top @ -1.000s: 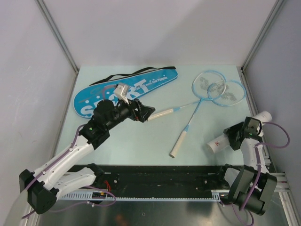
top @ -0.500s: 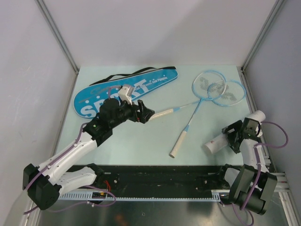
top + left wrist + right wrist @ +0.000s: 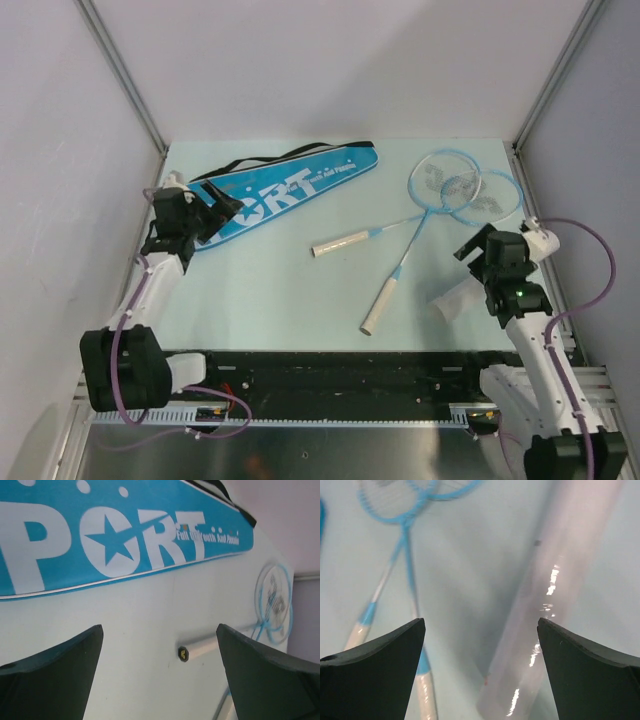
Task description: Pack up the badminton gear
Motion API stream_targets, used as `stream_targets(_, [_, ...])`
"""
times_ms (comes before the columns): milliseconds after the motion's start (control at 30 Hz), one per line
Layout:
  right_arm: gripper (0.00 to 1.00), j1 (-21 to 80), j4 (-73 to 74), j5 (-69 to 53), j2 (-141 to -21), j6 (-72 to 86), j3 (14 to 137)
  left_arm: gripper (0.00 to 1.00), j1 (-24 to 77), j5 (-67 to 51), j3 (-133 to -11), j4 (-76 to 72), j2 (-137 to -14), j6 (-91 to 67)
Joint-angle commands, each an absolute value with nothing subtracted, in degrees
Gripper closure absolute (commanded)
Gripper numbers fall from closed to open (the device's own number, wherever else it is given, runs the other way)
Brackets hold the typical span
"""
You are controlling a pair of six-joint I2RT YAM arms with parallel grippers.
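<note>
Top external view: at the near edge, a black rail (image 3: 330, 385) carries both arm bases. Just past it, toward 4 o'clock on the pale-green table (image 3: 270, 300), lies the white tube (image 3: 448, 304). Both its ends show; the middle is hidden under the right arm. The right gripper (image 3: 468, 246) hangs over the tube, which sticks out at the gripper's 7 o'clock. In the right wrist view the tube runs along the table between the two dark fingers (image 3: 370, 675), nearer the right-hand one. The jaws stand wide apart and hold nothing; I cannot tell whether they touch the tube.

Near the middle of the table, one racket (image 3: 380, 303) lies with its white handle toward 6 o'clock. The other racket (image 3: 342, 243) points its handle toward 9 o'clock. Their shafts cross, and the light-blue heads overlap out at 1 o'clock. Both lie well apart from the left gripper.

Farther back, from 9 toward 12 o'clock, the blue cover (image 3: 300, 180) lies flat, with its black strap (image 3: 250, 162) along the far edge. The left gripper (image 3: 218, 200) hovers over the cover's 9 o'clock end. In the left wrist view the white lettering passes above the fingers (image 3: 50, 675), which are spread fully and grasp nothing.

Grey walls (image 3: 330, 70) with metal corner posts close in the table at 9, 12 and 3 o'clock.
</note>
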State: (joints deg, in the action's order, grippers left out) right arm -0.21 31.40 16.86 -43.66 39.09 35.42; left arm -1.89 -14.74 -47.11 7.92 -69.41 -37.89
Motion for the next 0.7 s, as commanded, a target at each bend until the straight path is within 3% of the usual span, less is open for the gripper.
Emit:
stream_targets(0, [0.00, 12.89, 28.76, 27.43, -41.84, 35.44, 41.04, 0.00, -4.13, -12.57, -49.38, 2.47, -70.13, -44.04])
stream_targets(167, [0.00, 23.98, 17.86, 9.26, -44.55, 24.54, 41.75, 0.05, -5.97, -17.05, -65.37, 0.79, -86.37, -38.08])
stream_targets(267, [0.00, 28.47, 15.99, -1.56, -49.73, 22.33, 43.15, 0.05, -6.15, -8.48, -71.18, 0.26, -94.46, -35.95])
stream_targets(500, [0.01, 36.12, 17.05, -4.31, -53.35, 22.41, 43.33, 0.00, -9.13, -6.13, -75.66, -17.21, -109.93, -44.46])
stream_targets(667, [0.01, 36.65, 17.75, -4.22, -54.31, 24.08, 42.63, 0.03, -11.33, -6.50, -91.28, -19.16, -124.42, -44.65])
